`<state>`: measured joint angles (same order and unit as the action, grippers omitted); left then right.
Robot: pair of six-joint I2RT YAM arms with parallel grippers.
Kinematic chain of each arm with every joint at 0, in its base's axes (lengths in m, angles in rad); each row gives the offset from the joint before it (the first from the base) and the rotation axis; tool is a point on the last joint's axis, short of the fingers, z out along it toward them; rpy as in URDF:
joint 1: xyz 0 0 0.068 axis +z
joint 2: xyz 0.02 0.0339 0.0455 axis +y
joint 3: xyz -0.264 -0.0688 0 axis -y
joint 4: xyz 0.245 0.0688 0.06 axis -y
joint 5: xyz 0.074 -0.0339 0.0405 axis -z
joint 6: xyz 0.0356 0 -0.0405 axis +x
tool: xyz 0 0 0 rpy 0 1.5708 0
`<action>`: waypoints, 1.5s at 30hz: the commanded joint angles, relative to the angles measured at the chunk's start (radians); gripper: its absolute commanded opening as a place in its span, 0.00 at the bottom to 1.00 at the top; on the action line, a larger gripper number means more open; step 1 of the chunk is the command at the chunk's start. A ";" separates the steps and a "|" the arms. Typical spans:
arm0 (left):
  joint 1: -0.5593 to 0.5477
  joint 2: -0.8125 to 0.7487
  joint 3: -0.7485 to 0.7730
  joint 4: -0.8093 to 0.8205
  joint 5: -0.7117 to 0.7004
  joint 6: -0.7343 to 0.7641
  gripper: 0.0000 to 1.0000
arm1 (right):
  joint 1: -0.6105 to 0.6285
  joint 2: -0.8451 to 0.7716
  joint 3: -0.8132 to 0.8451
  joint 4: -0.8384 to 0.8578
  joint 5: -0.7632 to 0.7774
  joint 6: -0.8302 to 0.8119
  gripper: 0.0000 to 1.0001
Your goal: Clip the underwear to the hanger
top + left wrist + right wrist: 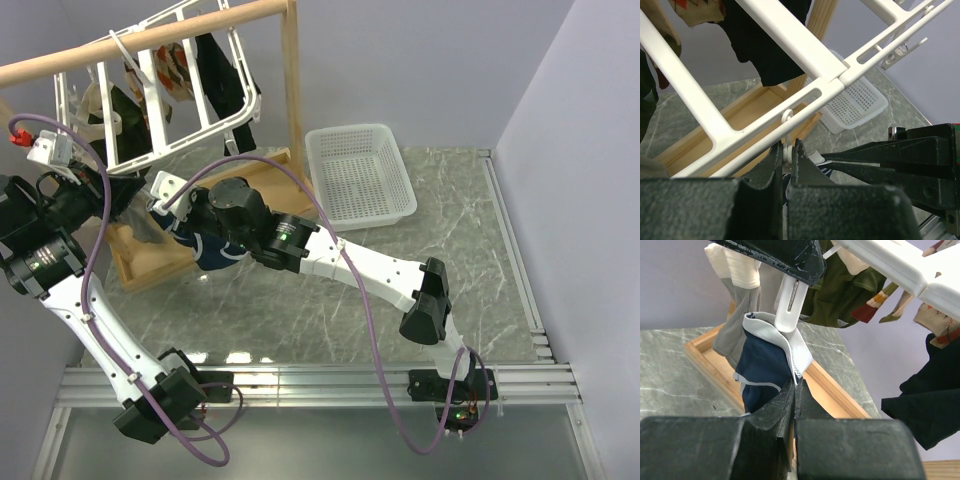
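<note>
The white grid hanger (196, 137) hangs from the wooden rail at the upper left; it also shows in the left wrist view (790, 40) and the right wrist view (890, 265). My left gripper (785, 150) is shut on the top of a white clip (786, 151) dangling from the hanger's lower bar. The clip (790, 300) reaches down into the folded white waistband of the navy underwear (765, 370). My right gripper (796, 385) is shut on the waistband edge just below the clip. From above, the underwear (218, 252) hangs beside the right gripper (178, 228).
A wooden rail (150, 35) and post (293, 80) carry the hanger over a wooden base tray (150, 265). Black (225, 75), patterned and beige garments hang on the hanger. A white mesh basket (360, 175) stands on the marble table to the right.
</note>
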<state>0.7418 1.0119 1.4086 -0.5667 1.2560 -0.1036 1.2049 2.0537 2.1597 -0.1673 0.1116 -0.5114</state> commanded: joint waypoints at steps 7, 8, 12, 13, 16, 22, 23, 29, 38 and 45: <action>-0.013 -0.004 0.009 -0.213 0.091 0.090 0.00 | 0.007 -0.069 0.049 0.058 0.003 0.013 0.00; -0.013 -0.003 0.012 -0.214 0.092 0.091 0.00 | 0.008 -0.066 0.054 0.055 0.007 0.014 0.00; -0.013 0.004 0.024 -0.246 0.095 0.140 0.00 | 0.005 -0.053 0.069 0.054 0.011 0.014 0.00; -0.013 0.004 0.027 -0.262 0.097 0.148 0.00 | 0.005 -0.052 0.069 0.052 0.016 0.013 0.00; -0.013 0.007 0.033 -0.283 0.099 0.166 0.00 | 0.004 -0.047 0.074 0.057 0.020 0.011 0.00; -0.013 0.010 0.036 -0.300 0.095 0.188 0.00 | 0.001 -0.049 0.083 0.060 0.026 0.016 0.00; -0.013 0.008 0.036 -0.302 0.095 0.189 0.00 | 0.001 -0.049 0.083 0.063 0.028 0.016 0.00; -0.013 0.013 0.046 -0.303 0.094 0.183 0.00 | -0.002 -0.052 0.084 0.072 0.042 0.013 0.00; -0.013 0.001 0.047 -0.265 0.082 0.142 0.03 | -0.007 -0.064 0.085 0.097 0.059 0.028 0.00; -0.013 -0.012 0.053 -0.207 0.057 0.067 0.12 | -0.007 -0.081 0.089 0.106 0.059 0.037 0.00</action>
<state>0.7414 1.0225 1.4643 -0.6846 1.2621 0.0254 1.2034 2.0533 2.1937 -0.1230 0.1574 -0.4911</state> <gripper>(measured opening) 0.109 0.012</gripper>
